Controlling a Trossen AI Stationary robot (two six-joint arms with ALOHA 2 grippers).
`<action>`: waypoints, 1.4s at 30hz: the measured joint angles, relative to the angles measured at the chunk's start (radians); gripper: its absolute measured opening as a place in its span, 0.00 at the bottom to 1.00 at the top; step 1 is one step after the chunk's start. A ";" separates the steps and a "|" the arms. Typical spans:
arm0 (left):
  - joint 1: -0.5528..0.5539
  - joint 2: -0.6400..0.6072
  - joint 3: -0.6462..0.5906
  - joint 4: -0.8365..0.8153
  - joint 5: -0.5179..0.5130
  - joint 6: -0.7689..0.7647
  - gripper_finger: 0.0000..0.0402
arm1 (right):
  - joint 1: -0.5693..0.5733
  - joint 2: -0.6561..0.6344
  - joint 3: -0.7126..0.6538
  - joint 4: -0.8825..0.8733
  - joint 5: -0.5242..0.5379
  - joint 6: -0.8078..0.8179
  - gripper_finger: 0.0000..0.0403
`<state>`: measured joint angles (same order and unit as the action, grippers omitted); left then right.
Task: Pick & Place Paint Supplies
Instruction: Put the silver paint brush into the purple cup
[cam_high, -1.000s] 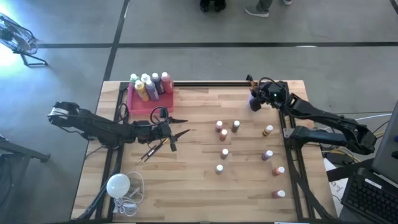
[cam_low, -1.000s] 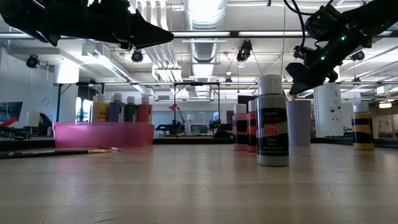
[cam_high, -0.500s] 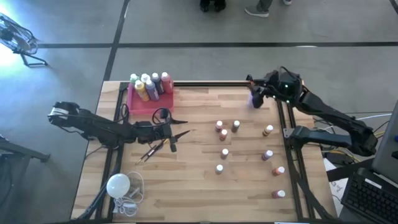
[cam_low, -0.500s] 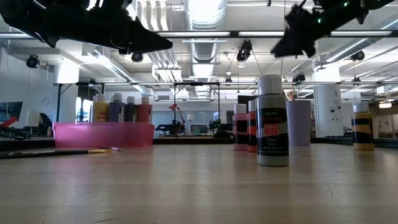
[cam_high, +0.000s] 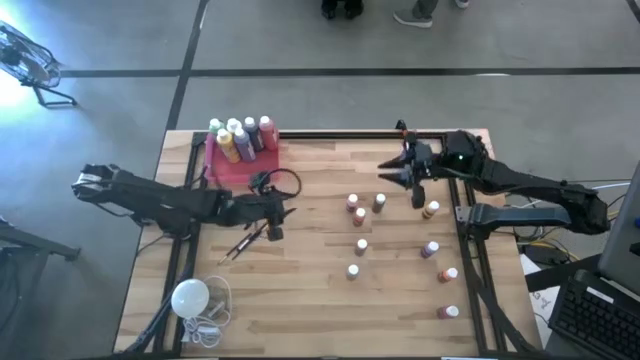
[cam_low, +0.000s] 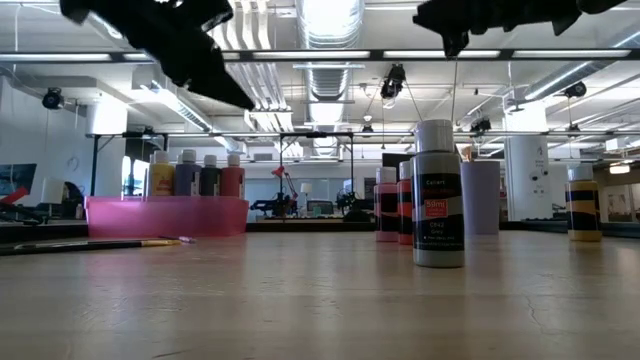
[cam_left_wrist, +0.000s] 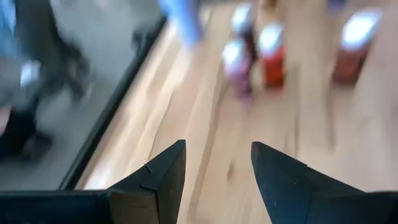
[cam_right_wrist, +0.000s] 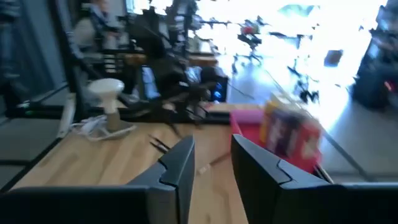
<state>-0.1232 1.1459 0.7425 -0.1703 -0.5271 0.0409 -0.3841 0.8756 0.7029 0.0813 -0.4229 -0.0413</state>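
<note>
Nine small white-capped paint bottles (cam_high: 361, 246) stand scattered over the right half of the pale wooden table (cam_high: 320, 310), from about 12 o'clock round to 5 o'clock of its centre. Six larger white-capped bottles of yellow, purple, dark and red paint (cam_high: 240, 137) sit upright in a pink plastic tray (cam_high: 225, 168) at the table's 11 o'clock corner. Thin dark-brown paintbrushes (cam_high: 245, 243) lie flat on the wood at 9 o'clock, just below the left gripper (cam_high: 285, 210), which hangs above the board with its two dark fingers (cam_left_wrist: 163, 176) parted and nothing between them. At 1 o'clock the right gripper (cam_high: 385, 170) is raised clear of the table, pointing toward the tray; its fingers (cam_right_wrist: 180, 163) stand a narrow gap apart, gripping nothing. A round white bulb with a coiled cord (cam_high: 191, 298) rests at the 7 o'clock corner. In the low view a black-labelled bottle (cam_low: 437, 195) stands nearest the camera.
</note>
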 joint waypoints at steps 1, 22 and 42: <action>0.002 0.006 0.044 -0.113 -0.015 -0.045 0.47 | 0.021 0.011 0.000 0.023 0.000 -0.012 0.23; 0.077 0.216 0.195 -0.723 0.001 0.142 0.45 | 0.120 0.270 -0.002 0.324 0.001 -0.093 0.15; 0.178 0.559 0.322 -0.723 0.186 0.351 0.38 | 0.120 0.257 -0.002 0.311 -0.004 -0.093 0.30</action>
<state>0.0551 1.7048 1.0641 -0.8932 -0.3408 0.3916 -0.2638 1.1324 0.7013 0.3924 -0.4272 -0.1345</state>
